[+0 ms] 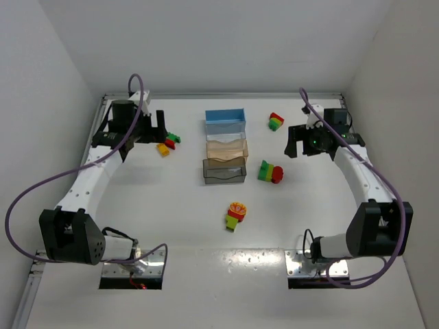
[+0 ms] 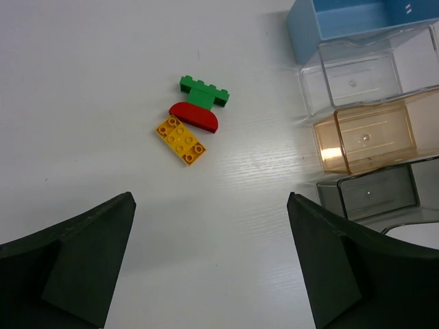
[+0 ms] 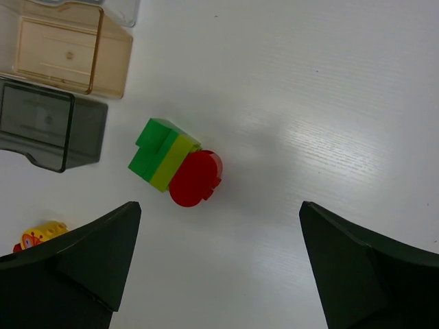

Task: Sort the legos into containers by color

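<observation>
Four lego clumps lie on the white table. A green, red and yellow clump (image 1: 168, 144) (image 2: 191, 122) lies just ahead of my left gripper (image 1: 145, 136) (image 2: 210, 205), which is open and empty above the table. A green, lime and red clump (image 1: 269, 172) (image 3: 177, 164) lies ahead and left of my open, empty right gripper (image 1: 305, 144) (image 3: 219, 212). A third clump (image 1: 276, 121) sits at the back right, a fourth (image 1: 236, 214) (image 3: 41, 235) near the front. The containers stand in a column mid-table: blue (image 1: 225, 121) (image 2: 302, 27), clear, tan (image 1: 226, 147) (image 2: 367, 137) (image 3: 62, 48), grey (image 1: 224, 170) (image 2: 377, 192) (image 3: 48, 127).
White walls close in the table on the left, back and right. Both arm bases (image 1: 130, 257) are bolted at the near edge, with purple cables looping alongside each arm.
</observation>
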{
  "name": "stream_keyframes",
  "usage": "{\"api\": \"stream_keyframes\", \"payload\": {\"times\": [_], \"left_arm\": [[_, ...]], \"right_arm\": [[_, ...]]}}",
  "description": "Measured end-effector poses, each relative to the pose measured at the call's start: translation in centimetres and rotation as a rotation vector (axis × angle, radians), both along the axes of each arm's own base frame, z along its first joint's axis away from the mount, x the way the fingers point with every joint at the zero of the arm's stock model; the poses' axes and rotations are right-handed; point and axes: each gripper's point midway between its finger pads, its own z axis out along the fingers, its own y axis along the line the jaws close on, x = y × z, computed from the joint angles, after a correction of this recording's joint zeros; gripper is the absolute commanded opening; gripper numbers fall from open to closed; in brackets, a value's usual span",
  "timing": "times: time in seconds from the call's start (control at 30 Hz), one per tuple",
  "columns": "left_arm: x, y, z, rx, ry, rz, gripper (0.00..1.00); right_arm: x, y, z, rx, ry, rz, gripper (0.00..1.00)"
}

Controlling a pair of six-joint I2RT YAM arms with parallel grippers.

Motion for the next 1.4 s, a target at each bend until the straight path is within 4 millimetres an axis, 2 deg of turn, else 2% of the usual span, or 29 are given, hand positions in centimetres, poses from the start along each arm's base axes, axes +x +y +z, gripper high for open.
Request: {"api": "stream_keyframes", "payload": {"times": [0.17,0.37,0.57,0.67,0.7,0.83,0.97,1.07,1.23,1.4], "left_arm": [[-0.3,-0.5,-0.3,-0.001,0.004,-0.041,1.00],[-0.7,-1.3,-0.4,0.004,-0.002,-0.157,1.00],[-0.4,-2.6,-0.3,-0.059,0.010,-0.266,1.00],[0.2,-3.4,-0.7,-0.096,0.031,-0.310,1.00],[0.5,-3.6,-0.9,-0.105,0.040,-0.318,1.00],[1.2,-3.9,-1.0,-0.122,0.048,-0.335,1.00],[1.8,-3.7,-0.4,-0.124,0.035,-0.333,1.00],[2.0,-3.5,0.0,-0.123,0.025,-0.329,1.00],[2.2,-2.9,-0.2,-0.121,0.029,-0.314,1.00],[2.3,-2.4,-0.3,-0.117,0.029,-0.302,1.00]], "right_arm": [[1.2,0.1,0.8,-0.009,-0.017,0.016,0.99],[5.5,0.0,2.0,-0.079,-0.097,0.129,0.99],[12.0,-0.2,1.6,-0.139,-0.142,0.261,0.99],[15.8,-0.8,0.8,-0.143,-0.143,0.298,0.99],[17.7,-1.2,0.6,-0.143,-0.154,0.301,0.99],[21.5,-2.2,-1.7,-0.129,-0.155,0.313,0.99],[23.0,-2.7,-5.2,-0.116,-0.102,0.330,0.99],[24.0,-2.5,-7.0,-0.111,-0.083,0.343,0.99],[24.1,-1.3,-8.9,-0.096,-0.055,0.374,0.99],[23.9,0.9,-9.5,-0.100,-0.051,0.432,0.99]]}}
